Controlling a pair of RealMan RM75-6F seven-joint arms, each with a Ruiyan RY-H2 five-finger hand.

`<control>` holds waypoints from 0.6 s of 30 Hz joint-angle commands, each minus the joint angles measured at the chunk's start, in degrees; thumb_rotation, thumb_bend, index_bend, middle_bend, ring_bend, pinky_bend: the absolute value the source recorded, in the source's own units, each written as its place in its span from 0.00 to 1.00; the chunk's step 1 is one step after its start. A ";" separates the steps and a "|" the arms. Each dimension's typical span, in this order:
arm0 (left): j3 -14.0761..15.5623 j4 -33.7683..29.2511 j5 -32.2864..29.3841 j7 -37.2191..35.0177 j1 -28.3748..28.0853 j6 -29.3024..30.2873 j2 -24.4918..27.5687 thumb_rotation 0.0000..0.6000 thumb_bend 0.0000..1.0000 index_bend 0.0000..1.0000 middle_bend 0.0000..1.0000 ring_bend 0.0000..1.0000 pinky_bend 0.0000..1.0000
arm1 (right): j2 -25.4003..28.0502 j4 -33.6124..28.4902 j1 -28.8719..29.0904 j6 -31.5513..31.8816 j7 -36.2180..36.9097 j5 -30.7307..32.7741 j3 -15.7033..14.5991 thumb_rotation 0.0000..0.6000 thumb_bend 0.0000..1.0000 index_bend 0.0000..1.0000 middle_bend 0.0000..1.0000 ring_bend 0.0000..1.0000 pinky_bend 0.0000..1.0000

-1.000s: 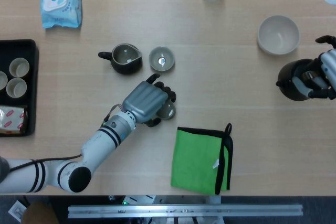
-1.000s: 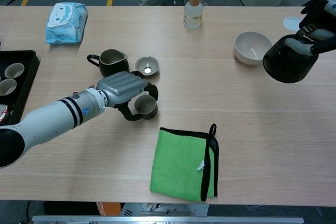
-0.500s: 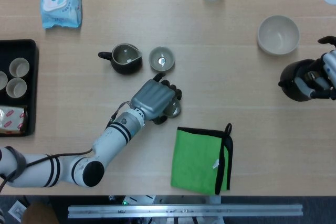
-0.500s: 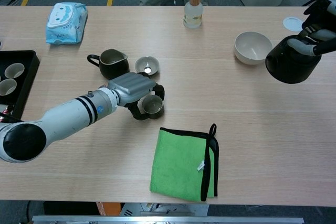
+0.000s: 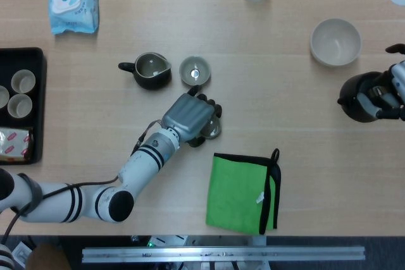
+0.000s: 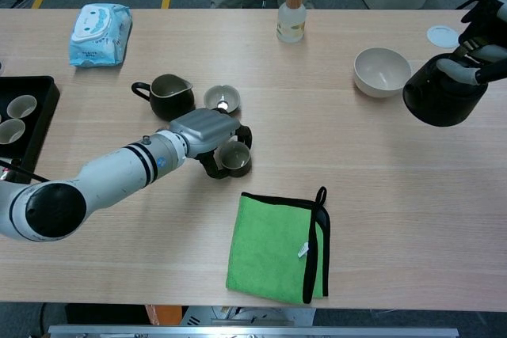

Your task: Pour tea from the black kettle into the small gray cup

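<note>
Sitting near pitcher and cloth, cup is gripped by left hand (right hand grips kettle).

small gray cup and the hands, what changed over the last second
The left robot hand, gripping the small gray cup, slid it right, toward the green cloth. The right robot hand kept hold of the black kettle, drifting slightly right. The pitcher, the white bowl and the cloth stayed put.
</note>
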 commanded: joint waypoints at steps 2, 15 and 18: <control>0.04 0.38 -0.18 -0.21 -0.29 0.00 -0.36 1.00 0.28 0.34 0.29 0.23 0.09 | 0.05 0.04 0.04 -0.10 0.03 0.03 0.02 0.77 0.35 1.00 0.97 0.95 0.22; 0.29 -1.47 0.60 -1.30 -0.33 1.29 0.61 1.00 0.28 0.18 0.22 0.19 0.09 | 0.26 0.02 -0.09 0.18 0.56 -0.33 0.09 0.77 0.35 1.00 0.97 0.95 0.22; 0.35 -2.55 0.77 -1.25 -0.25 1.90 1.30 1.00 0.28 0.18 0.22 0.19 0.09 | 0.38 -0.05 -0.16 0.36 0.73 -0.47 0.13 0.77 0.35 1.00 0.97 0.95 0.22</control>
